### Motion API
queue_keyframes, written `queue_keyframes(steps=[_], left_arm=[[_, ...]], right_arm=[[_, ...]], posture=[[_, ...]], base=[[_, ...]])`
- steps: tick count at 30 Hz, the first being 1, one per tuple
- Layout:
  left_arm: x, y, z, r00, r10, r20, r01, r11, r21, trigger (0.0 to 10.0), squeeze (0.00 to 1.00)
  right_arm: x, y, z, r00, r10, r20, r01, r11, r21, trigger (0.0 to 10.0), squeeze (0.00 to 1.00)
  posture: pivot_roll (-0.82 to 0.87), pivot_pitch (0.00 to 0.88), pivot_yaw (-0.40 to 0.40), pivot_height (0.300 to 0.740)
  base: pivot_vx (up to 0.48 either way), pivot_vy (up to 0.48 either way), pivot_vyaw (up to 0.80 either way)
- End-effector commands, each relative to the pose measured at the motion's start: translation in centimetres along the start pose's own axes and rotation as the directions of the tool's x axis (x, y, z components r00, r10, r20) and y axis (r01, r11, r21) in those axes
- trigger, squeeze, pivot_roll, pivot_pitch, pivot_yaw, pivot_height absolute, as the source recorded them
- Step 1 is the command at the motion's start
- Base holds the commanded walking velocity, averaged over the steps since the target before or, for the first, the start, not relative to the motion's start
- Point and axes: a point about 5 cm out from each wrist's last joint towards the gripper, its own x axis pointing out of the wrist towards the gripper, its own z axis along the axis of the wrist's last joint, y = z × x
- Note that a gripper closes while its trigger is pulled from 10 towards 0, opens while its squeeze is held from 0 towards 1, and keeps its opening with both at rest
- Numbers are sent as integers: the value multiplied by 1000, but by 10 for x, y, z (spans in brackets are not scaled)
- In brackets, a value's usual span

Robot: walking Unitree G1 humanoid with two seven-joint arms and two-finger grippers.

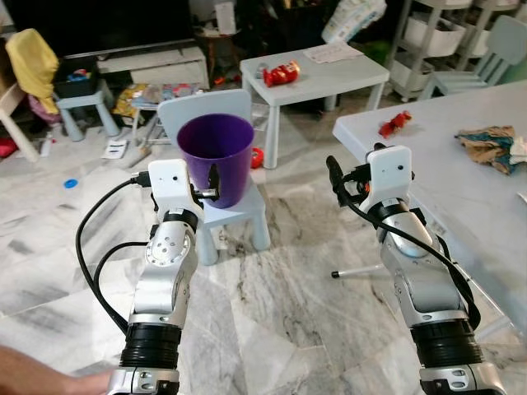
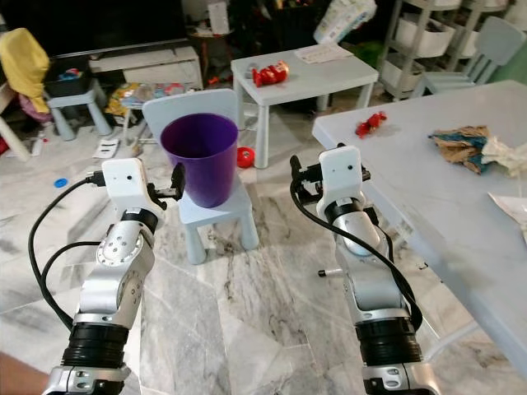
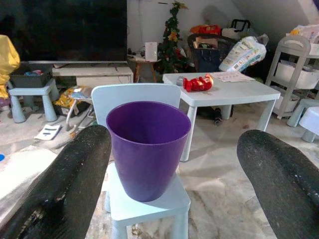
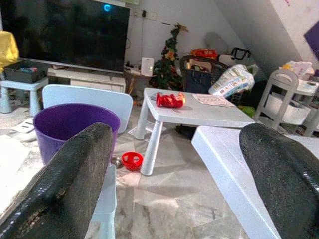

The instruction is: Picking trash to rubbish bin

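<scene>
Purple bin sits upright on a small pale blue chair, center of the frame. Red wrapper lies on the grey surface at right, crumpled paper further right. Left gripper faces the bin w/ jaws wide apart, holding nothing; right gripper is the same, near the surface edge.

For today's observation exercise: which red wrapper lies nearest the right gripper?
The red wrapper on the big grey table, just beyond the right gripper.
</scene>
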Motion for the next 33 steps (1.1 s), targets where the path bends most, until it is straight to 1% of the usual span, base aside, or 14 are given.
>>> queue_keyframes(steps=[1, 6, 12, 15, 22, 25, 28, 30, 33], left_arm=[[2, 1, 1, 1000, 2, -3, -2, 1000, 2, 10000, 0], [2, 2, 0, 1000, -1, -5, 1, 1000, -12, 10000, 0], [1, 0, -2, 1000, -5, -20, 5, 1000, -8, 10000, 0], [1, 0, -3, 1000, -7, -22, 7, 1000, -8, 10000, 0], [1, 0, -3, 1000, -4, -21, 3, 1000, -17, 10000, 0], [0, -1, -4, 1000, -17, -24, 16, 1000, -22, 10000, 0], [0, -1, -4, 1000, -15, -24, 14, 999, -35, 10000, 0], [0, -1, -4, 1000, -14, -27, 13, 1000, -27, 10000, 0], [0, -1, -5, 1000, -13, -27, 12, 999, -30, 10000, 0]], right_arm=[[1, -1, 2, 1000, -13, 7, 13, 1000, -1, 10000, 0], [1, -2, 2, 1000, -16, 8, 16, 1000, -4, 10000, 0], [1, -3, 3, 1000, -22, 8, 22, 1000, -9, 10000, 0], [1, -3, 3, 1000, -24, 8, 24, 1000, -10, 10000, 0], [0, -4, 2, 1000, -27, 6, 27, 1000, -13, 10000, 0], [0, -4, 2, 1000, -29, 5, 29, 999, -15, 10000, 0], [0, -5, 2, 1000, -29, 5, 29, 999, -15, 10000, 0], [0, -5, 2, 1000, -30, 3, 30, 999, -16, 10000, 0], [0, -5, 2, 1000, -31, 2, 31, 999, -17, 10000, 0]], posture=[[-2, 0, 8, 740], [-2, 0, 6, 740], [-5, 0, 6, 740], [-7, 0, 6, 740], [-7, 0, 5, 740], [-8, 0, 5, 740], [-12, 0, 4, 740], [-12, 0, 3, 740], [-11, 0, 4, 740]], base=[[0, 0, -800], [0, 0, -800], [0, 0, 0], [0, 0, -800], [0, 0, 0], [0, 0, 0], [345, 0, 0], [364, 0, -800], [195, 0, 0]])
